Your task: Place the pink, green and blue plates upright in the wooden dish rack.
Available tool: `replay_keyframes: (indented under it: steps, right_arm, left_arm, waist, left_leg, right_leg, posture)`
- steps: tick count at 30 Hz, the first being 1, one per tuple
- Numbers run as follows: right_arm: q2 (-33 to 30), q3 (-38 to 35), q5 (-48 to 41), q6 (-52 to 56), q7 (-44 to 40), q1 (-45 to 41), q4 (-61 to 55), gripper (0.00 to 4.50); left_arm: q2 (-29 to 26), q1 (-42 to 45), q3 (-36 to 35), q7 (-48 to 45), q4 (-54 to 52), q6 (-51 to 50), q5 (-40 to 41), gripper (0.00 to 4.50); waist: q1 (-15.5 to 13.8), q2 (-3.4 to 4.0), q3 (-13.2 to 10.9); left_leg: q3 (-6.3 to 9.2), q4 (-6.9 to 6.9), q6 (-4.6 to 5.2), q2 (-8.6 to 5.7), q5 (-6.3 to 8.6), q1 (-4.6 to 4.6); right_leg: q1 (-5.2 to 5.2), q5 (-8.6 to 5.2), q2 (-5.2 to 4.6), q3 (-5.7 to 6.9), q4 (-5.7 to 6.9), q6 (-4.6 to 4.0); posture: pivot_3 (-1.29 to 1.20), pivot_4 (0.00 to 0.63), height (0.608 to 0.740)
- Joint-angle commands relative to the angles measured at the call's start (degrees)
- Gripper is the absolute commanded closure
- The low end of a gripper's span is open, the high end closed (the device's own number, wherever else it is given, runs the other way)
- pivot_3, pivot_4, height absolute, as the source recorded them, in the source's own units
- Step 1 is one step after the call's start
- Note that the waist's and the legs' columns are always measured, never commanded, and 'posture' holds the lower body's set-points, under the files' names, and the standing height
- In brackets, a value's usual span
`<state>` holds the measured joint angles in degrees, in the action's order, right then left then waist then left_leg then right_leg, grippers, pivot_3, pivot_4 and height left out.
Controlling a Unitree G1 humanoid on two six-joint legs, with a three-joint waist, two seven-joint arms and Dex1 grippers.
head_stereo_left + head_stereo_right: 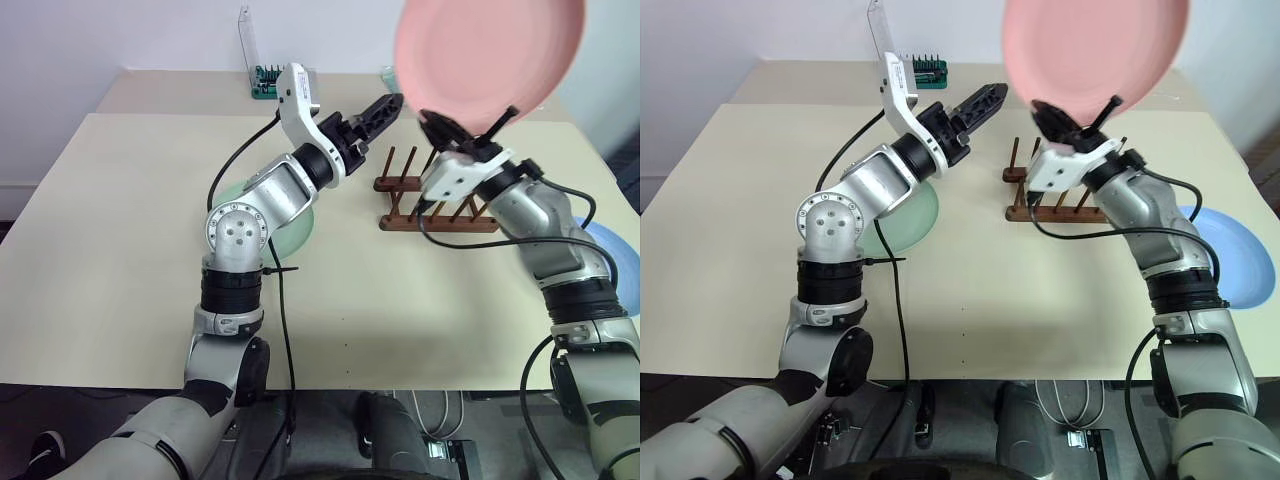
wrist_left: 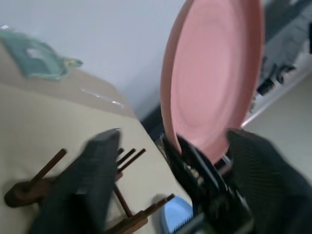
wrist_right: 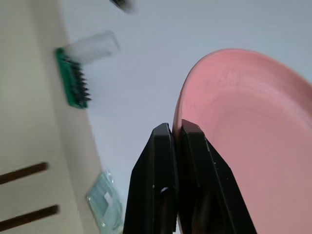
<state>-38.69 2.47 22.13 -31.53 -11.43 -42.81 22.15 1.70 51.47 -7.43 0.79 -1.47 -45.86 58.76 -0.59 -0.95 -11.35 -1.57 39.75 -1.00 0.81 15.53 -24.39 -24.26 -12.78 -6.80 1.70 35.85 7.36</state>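
Plates first, left to right: the green plate (image 1: 290, 225) lies flat on the worktop (image 1: 120, 220) under my left arm, the pink plate (image 1: 488, 55) is up in the air, and the blue plate (image 1: 618, 258) lies flat at the far right. My left jaws (image 1: 385, 108) hang released and hold nothing, just beside the pink plate's rim. My right jaws (image 3: 176, 141) are clenched on that rim at its lower edge, so the plate stands on edge above the wooden dish rack (image 1: 432, 205). To do this step well, I judge the plate should come down edge-first between two pairs of pegs, kept upright, and be freed only once it rests on the rails. My left arm sits close to the rack and could crowd the descent. A green bit holder (image 1: 266, 82) stands at the worktop's back edge, well apart.
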Motion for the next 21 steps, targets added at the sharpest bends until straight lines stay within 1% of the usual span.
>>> replay_keyframes:
  steps: [1,3,4,5,6,7,8,9,10,11,12,14,16,19,20,21]
  right_arm:
    - [3.20,-8.87,-21.58,4.33,-6.94,-4.38,0.17,4.50]
    - [4.49,-14.57,-33.53,9.91,-10.68,-7.04,-0.10,4.50]
    - [5.06,-17.36,-39.84,13.79,-12.72,-8.27,-0.87,4.50]
    - [5.59,-20.63,-46.95,19.09,-14.05,-9.82,-1.62,4.50]
    - [5.67,-23.18,-52.13,23.42,-15.18,-10.89,-1.89,4.50]
    - [5.24,-26.50,-58.71,30.58,-15.99,-12.08,-1.27,4.50]
    - [4.43,-29.08,-63.50,36.76,-16.27,-12.88,-0.48,4.50]
    - [3.37,-31.06,-66.79,42.17,-16.18,-13.42,0.57,4.50]
    - [2.31,-32.50,-69.22,47.00,-15.90,-13.60,1.41,4.50]
    - [1.16,-33.46,-71.01,51.17,-15.90,-13.35,1.92,4.50]
    - [0.14,-34.07,-72.05,53.83,-16.51,-13.07,2.28,4.50]
    - [-1.25,-37.21,-77.07,61.13,-15.69,-13.82,3.75,4.50]
    - [-2.60,-38.10,-79.47,65.92,-17.50,-13.80,3.47,4.50]
    - [-4.07,-39.59,-85.81,76.31,-20.48,-13.83,3.28,4.50]
    - [-4.60,-39.50,-86.42,78.51,-21.17,-13.60,3.68,4.50]
    - [-4.99,-38.59,-85.19,78.53,-22.22,-13.23,4.17,4.50]
  left_arm:
    - [-3.37,-0.51,0.71,-6.11,-3.99,0.96,-1.75,0.02]
    - [-6.93,-1.34,1.53,-10.52,-4.55,1.16,-3.68,0.02]
    - [-8.82,-1.69,2.42,-12.40,-4.62,2.37,-6.06,0.02]
    - [-11.07,-2.08,3.61,-14.58,-4.59,4.34,-9.17,0.02]
    - [-12.59,-2.42,4.44,-16.26,-4.46,5.95,-11.49,0.02]
    - [-14.78,-3.05,5.56,-19.31,-4.37,8.00,-14.00,0.02]
    - [-16.36,-3.71,6.16,-22.05,-4.47,9.75,-15.63,0.02]
    - [-17.17,-4.21,5.87,-24.53,-4.31,10.52,-15.63,0.02]
    - [-17.65,-4.59,5.31,-26.42,-3.94,11.08,-15.40,0.02]
    - [-18.61,-5.06,5.43,-28.48,-3.76,13.03,-16.81,0.02]
    - [-19.47,-5.44,5.54,-30.63,-3.56,13.89,-17.35,0.02]
    - [-20.74,-5.80,5.37,-33.52,-2.59,12.75,-16.93,0.02]
    - [-20.93,-5.70,5.11,-34.41,-1.47,13.88,-18.34,0.02]
    - [-19.81,-5.27,4.07,-34.65,-0.55,13.37,-17.73,0.02]
    - [-19.45,-5.20,3.93,-34.62,-0.47,13.11,-17.56,0.02]
    - [-19.28,-5.26,4.20,-34.74,-0.58,13.37,-18.10,0.02]
  waist:
    - [0.25,0.02,-0.01]
    - [0.35,0.03,-0.01]
    - [0.37,0.05,-0.02]
    - [0.38,0.06,-0.02]
    - [0.30,0.06,-0.02]
    - [0.18,0.06,-0.02]
    - [0.06,0.06,-0.02]
    - [-0.05,0.06,-0.02]
    - [-0.22,0.06,-0.02]
    - [-0.28,0.06,-0.02]
    - [-0.20,0.07,-0.02]
    - [-0.05,0.10,-0.03]
    - [-0.05,0.16,-0.04]
    - [-0.02,0.19,-0.04]
    - [-0.01,0.19,-0.04]
    - [-0.02,0.19,-0.04]
  left_leg:
    - [0.00,-0.02,0.01,0.02,0.00,0.00]
    - [0.01,-0.07,0.01,0.04,0.00,0.02]
    - [0.01,-0.08,0.01,0.04,0.00,0.03]
    - [0.01,-0.08,0.02,0.04,0.01,0.02]
    - [0.00,-0.08,0.07,0.04,0.04,0.02]
    - [0.00,-0.08,0.11,0.04,0.06,0.02]
    - [0.00,-0.09,0.18,0.05,0.10,0.02]
    - [0.00,-0.09,0.25,0.05,0.14,0.02]
    - [0.00,-0.09,0.27,0.05,0.15,0.02]
    - [0.00,-0.09,0.29,0.05,0.16,0.01]
    - [0.00,-0.09,0.31,0.05,0.18,0.00]
    - [-0.03,-0.10,0.34,0.05,0.19,0.00]
    - [-0.03,-0.19,0.35,0.05,0.19,0.01]
    - [-0.03,-0.25,0.35,0.06,0.19,0.01]
    - [-0.04,-0.26,0.35,0.06,0.19,0.01]
    - [-0.03,-0.26,0.35,0.05,0.19,0.01]
  right_leg:
    - [0.00,0.00,0.02,0.00,0.00,0.00]
    - [0.00,0.00,0.03,0.01,0.02,0.00]
    - [0.00,0.00,0.03,0.01,0.02,0.00]
    - [0.00,0.00,0.03,0.01,0.02,0.00]
    - [0.00,0.00,0.03,0.01,0.04,0.00]
    - [0.00,0.00,0.03,0.01,0.03,-0.01]
    - [0.00,0.00,0.03,0.02,0.03,-0.01]
    - [0.01,0.00,0.03,0.02,0.02,-0.01]
    - [0.01,0.00,0.03,0.02,0.01,-0.01]
    - [0.01,0.00,0.02,0.03,0.01,-0.02]
    - [0.01,0.00,0.02,0.03,-0.02,-0.02]
    - [-0.01,0.00,0.02,0.02,-0.02,-0.03]
    - [-0.05,0.00,0.02,0.02,-0.01,-0.03]
    - [-0.09,0.00,0.02,0.01,-0.01,-0.03]
    - [-0.09,0.00,0.02,0.01,-0.02,-0.02]
    - [-0.09,0.00,0.02,0.01,-0.03,-0.02]
  posture:
    - [0.00,0.150,0.724]
    - [0.00,0.150,0.724]
    - [0.00,0.150,0.724]
    - [0.00,0.150,0.724]
    - [0.00,0.150,0.724]
    - [0.00,0.150,0.724]
    - [0.00,0.150,0.724]
    - [0.00,0.150,0.724]
    - [0.00,0.150,0.724]
    - [0.00,0.150,0.724]
    - [0.00,0.150,0.724]
    - [0.00,0.150,0.724]
    - [0.00,0.150,0.724]
    - [0.00,0.150,0.724]
    - [0.00,0.150,0.724]
    - [0.00,0.150,0.724]
